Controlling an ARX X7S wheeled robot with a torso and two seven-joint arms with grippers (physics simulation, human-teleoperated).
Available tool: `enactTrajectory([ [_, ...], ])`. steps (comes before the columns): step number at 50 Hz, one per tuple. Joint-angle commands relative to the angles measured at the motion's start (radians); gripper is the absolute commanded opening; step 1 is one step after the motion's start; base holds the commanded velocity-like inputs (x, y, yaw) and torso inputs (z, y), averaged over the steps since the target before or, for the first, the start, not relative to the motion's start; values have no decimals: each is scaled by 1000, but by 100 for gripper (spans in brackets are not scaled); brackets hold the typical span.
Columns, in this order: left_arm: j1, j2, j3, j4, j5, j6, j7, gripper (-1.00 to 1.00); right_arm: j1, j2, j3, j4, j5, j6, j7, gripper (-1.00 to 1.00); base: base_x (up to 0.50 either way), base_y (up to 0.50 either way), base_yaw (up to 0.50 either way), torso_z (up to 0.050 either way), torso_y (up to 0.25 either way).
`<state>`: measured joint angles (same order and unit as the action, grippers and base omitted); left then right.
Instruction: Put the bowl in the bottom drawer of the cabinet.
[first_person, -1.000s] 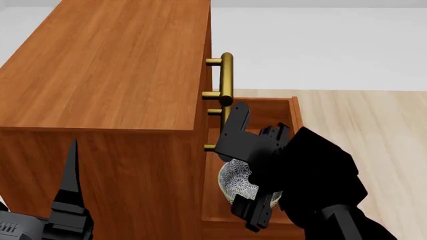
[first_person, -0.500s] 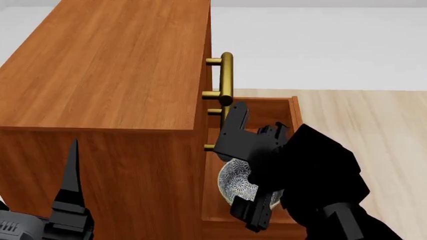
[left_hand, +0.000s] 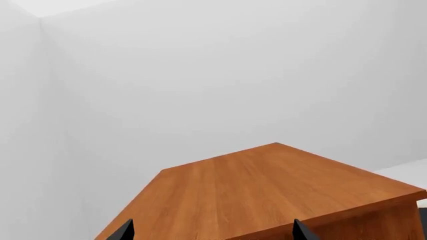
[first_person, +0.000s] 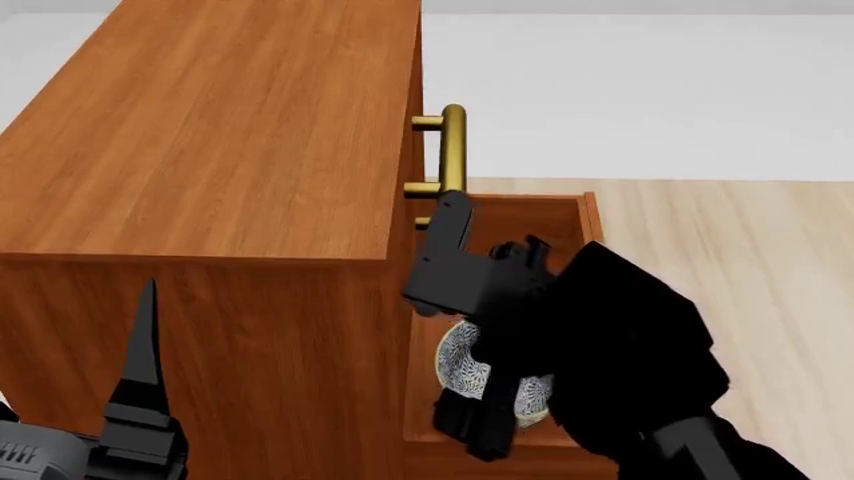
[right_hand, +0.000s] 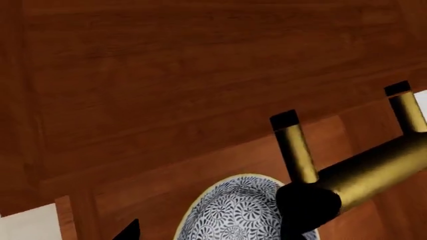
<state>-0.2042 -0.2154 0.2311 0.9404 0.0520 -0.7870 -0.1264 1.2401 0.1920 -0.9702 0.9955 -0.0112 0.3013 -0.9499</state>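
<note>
Reddish-brown wood fills your head view: the cabinet (first_person: 227, 150) with your left pincer (first_person: 140, 400) parked low beside it, unmoved from a second ago, its tips spread and empty in the wrist view. Further right, the bottom drawer (first_person: 587, 225) stands pulled out, and the bowl (first_person: 467, 365) sits inside it, released by your right pincer (first_person: 461, 340), which has shifted slightly left toward the brass handles (first_person: 454, 160) since then.

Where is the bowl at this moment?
In the head view the bowl sits low, right of the cabinet, inside the open bottom drawer, partly hidden under the right gripper.
</note>
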Motion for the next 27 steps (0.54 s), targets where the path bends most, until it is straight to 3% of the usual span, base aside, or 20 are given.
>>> enactTrajectory([
  [1,5,-4,-2,-1,-5,14,-4,100,-17,42,7,-173,31,87,7,100,0,0,0,0,0],
  [27,-7,-10,2,6,-18,-5,-14,100,-63,120,12,-382,39,224,24,100,0,0,1,0,0],
])
